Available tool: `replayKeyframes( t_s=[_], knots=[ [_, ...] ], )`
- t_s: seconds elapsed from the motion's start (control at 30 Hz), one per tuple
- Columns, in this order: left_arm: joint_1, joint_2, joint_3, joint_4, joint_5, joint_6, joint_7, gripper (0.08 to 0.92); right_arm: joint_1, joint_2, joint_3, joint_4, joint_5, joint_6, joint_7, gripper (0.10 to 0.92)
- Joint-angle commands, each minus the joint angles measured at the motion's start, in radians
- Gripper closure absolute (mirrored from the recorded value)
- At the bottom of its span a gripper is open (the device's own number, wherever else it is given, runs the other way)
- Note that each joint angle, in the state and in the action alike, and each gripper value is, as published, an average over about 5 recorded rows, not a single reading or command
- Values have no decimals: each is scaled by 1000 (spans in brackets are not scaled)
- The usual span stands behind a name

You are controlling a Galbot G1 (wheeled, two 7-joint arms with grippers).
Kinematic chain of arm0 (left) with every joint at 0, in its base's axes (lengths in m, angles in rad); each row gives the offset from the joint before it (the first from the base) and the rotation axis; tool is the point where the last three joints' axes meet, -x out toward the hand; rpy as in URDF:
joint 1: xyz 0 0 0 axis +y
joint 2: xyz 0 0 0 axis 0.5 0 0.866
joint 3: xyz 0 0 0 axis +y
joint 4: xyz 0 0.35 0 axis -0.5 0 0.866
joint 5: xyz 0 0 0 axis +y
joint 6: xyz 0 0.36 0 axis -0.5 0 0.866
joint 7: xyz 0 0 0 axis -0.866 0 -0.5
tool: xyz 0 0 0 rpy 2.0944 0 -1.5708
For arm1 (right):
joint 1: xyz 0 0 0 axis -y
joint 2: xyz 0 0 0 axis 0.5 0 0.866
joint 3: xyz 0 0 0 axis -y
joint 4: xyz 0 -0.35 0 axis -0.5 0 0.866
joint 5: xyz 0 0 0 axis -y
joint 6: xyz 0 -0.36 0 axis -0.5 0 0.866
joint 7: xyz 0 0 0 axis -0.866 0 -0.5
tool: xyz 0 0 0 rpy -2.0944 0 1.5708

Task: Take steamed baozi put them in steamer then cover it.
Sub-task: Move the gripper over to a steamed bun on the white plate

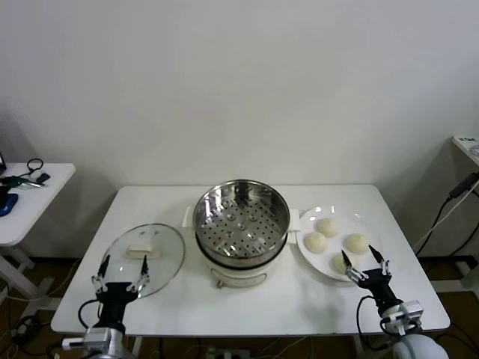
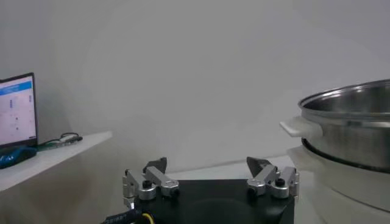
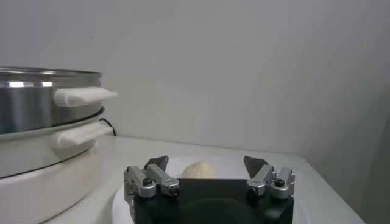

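The steel steamer (image 1: 241, 224) stands uncovered at the table's middle, its perforated tray bare. Several pale steamed baozi (image 1: 326, 226) lie on a white plate (image 1: 314, 260) to its right. The glass cover (image 1: 144, 254) with its cream handle lies flat on the table to the steamer's left. My right gripper (image 1: 358, 252) is open at the plate's near edge, partly hiding the nearest bun. In the right wrist view its fingers (image 3: 207, 161) frame a baozi (image 3: 200, 170) beyond them. My left gripper (image 1: 125, 260) is open over the cover's near rim. The left wrist view shows the left gripper (image 2: 207, 163) holding nothing, with the steamer (image 2: 353, 122) to one side.
The white table (image 1: 224, 307) has bare room along its front edge. A side table (image 1: 30, 187) with cables stands off to the left, and a laptop (image 2: 17, 109) rests on it. Another table edge (image 1: 468, 146) and a hanging cable are at the far right.
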Motion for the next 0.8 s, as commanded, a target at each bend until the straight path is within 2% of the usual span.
replayKeyframes(
  t_s=[0.03,0.27,0.5,0.8],
  knots=[
    [-1,3,-3,0,-3,0,-5,177,24,-47,2,2,-39,-21,-50,203],
    [4,7,3,-3,-20,12,-20,177,134,-270,-12,-29,-187,-143,-265,203],
    [21,9,16,-2,-14,-3,-2,177,417,-540,-218,-185,-273,-127,-495,203],
    [50,11,5,-2,-21,-10,4,177,961,-618,-709,-471,-475,-24,-770,203]
  ],
)
